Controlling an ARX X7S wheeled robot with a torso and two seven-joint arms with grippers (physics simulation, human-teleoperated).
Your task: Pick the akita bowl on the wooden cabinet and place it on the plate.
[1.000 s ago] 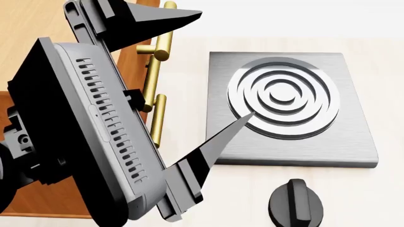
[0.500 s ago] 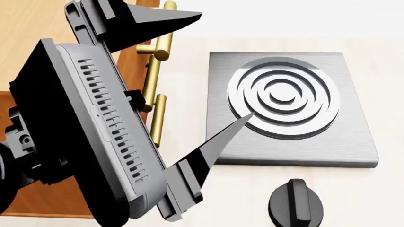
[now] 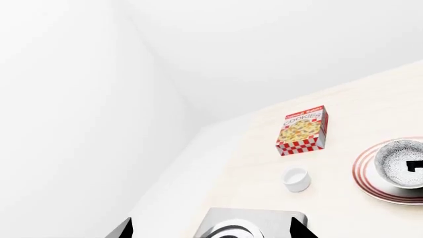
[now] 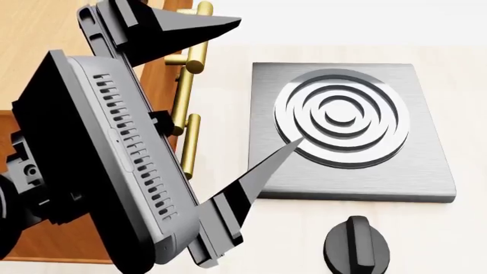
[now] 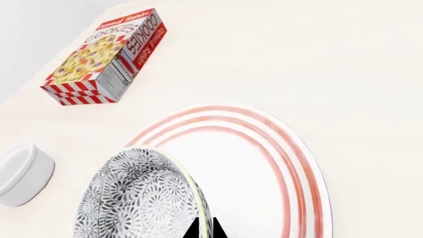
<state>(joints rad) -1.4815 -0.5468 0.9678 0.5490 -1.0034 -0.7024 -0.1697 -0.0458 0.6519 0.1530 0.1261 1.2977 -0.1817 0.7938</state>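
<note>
One right hand point(image 5: 203, 229) pinches the akita bowl's point(image 5: 135, 198) rim, tilted over the plate point(image 5: 264, 163); releasing now risks it rolling off. Left hand point(image 4: 247, 80) spread.

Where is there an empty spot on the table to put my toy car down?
Bare tabletop lies between the cookie box, the white cup and the stove. It is crowded at the plate, where the bowl sits in the right gripper.
</note>
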